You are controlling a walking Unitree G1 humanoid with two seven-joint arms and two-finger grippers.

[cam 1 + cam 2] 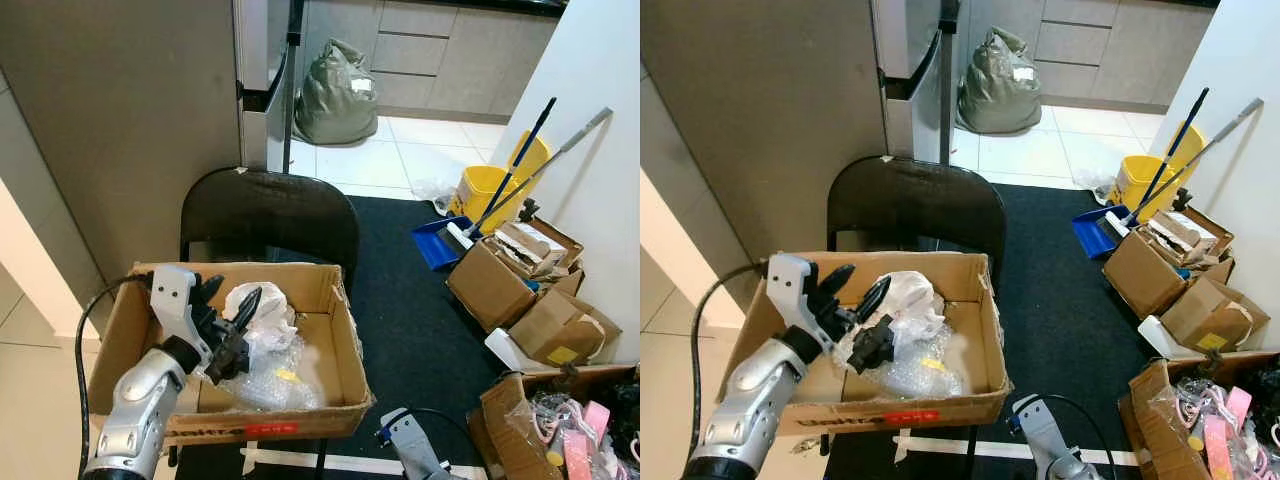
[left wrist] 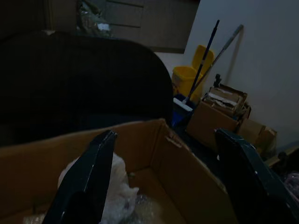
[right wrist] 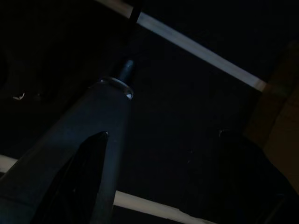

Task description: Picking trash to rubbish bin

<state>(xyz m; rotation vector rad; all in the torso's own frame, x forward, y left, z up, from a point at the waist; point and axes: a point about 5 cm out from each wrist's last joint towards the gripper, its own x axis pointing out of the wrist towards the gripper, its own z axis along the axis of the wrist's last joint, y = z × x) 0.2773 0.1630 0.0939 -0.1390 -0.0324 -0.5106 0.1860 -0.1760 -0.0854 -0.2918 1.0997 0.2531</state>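
Left eye view: your left gripper (image 1: 228,303) hangs spread over the cardboard box (image 1: 335,330) resting on the black chair (image 1: 268,212), fingers parted above the white crumpled bag (image 1: 258,305) near the box's back wall. Clear bubble wrap (image 1: 262,372) lies toward the front edge. A yellow rubbish bin stands open at the back right; a tied green sack (image 1: 338,92) sits on the tiled floor beyond.

Right eye view: the same scene, with the fingers parted at the white bag's left side and a small yellow scrap (image 1: 930,364) in the wrap. The right arm (image 1: 1045,440) hangs low at the box's front right corner.

Left wrist view: both black fingers (image 2: 88,175) stand wide apart, holding nothing, the white bag just below them against the back wall. To do this well, lower straight down and close on the bag's bunched crown, not on the slippery wrap.

Right wrist view: dark; the right gripper (image 3: 163,179) points at the black mat with its fingers apart and empty.
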